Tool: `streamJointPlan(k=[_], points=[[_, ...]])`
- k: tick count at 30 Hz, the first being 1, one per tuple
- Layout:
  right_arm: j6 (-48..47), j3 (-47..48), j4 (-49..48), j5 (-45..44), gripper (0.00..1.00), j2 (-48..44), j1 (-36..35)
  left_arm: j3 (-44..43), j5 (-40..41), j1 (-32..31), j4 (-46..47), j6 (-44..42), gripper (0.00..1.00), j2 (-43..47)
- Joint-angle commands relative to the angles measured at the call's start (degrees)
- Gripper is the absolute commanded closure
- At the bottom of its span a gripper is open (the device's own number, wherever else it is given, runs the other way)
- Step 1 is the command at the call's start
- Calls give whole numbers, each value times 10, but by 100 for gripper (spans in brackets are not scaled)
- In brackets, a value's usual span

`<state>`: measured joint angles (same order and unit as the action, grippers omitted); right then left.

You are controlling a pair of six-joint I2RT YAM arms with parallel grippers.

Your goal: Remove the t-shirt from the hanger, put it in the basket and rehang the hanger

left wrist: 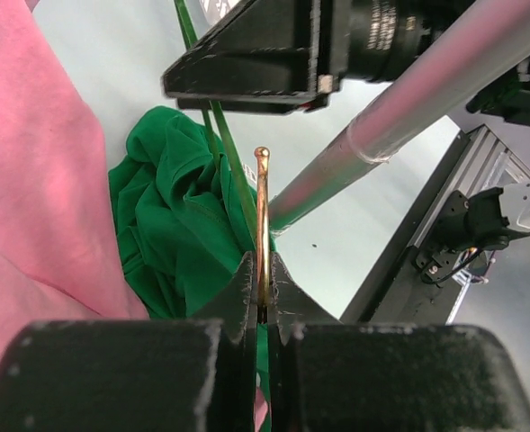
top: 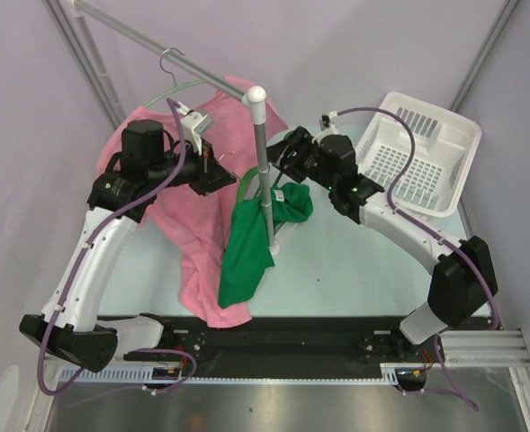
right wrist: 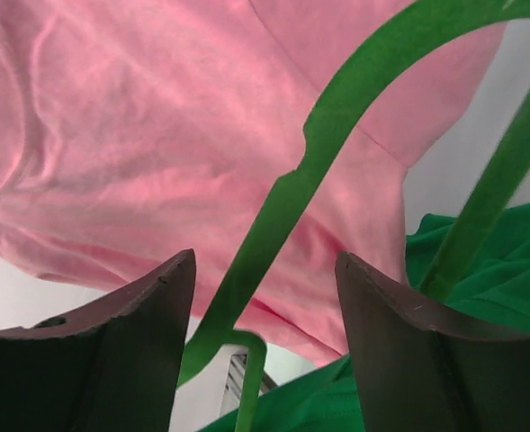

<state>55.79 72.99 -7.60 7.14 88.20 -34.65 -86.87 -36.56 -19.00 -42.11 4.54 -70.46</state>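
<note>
Left gripper (left wrist: 263,281) clamped on thin brass-coloured hanger hook (left wrist: 262,211), hook upright. Right gripper (right wrist: 265,263) wide; bare arm of green hanger (right wrist: 336,99) runs between jaws, no cloth held. Green t-shirt (top: 245,245) bunched, sagging low beside rack pole (top: 263,153). Judged off 1 shoulder, rest draped on hanger. Progress roughly midway. Remaining: right grabs bare hanger arm, left lets go of hook, then shirt is pulled clear. Pink t-shirt (top: 197,261) hangs from rail behind, not involved.
</note>
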Motion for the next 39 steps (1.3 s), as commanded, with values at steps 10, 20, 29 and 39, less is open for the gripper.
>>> streamJointPlan(k=[10, 20, 29, 39], points=[[86, 73, -57, -70, 97, 38, -15, -21, -9, -8, 25, 29, 84, 8], [-74, 171, -47, -178, 100, 54, -5, 43, 104, -7, 39, 84, 33, 92], [-115, 241, -34, -200, 100, 52, 56, 164, 170, -6, 77, 135, 27, 231], [-205, 289, -69, -112, 100, 78, 62, 286, 134, -6, 151, 203, 27, 306]])
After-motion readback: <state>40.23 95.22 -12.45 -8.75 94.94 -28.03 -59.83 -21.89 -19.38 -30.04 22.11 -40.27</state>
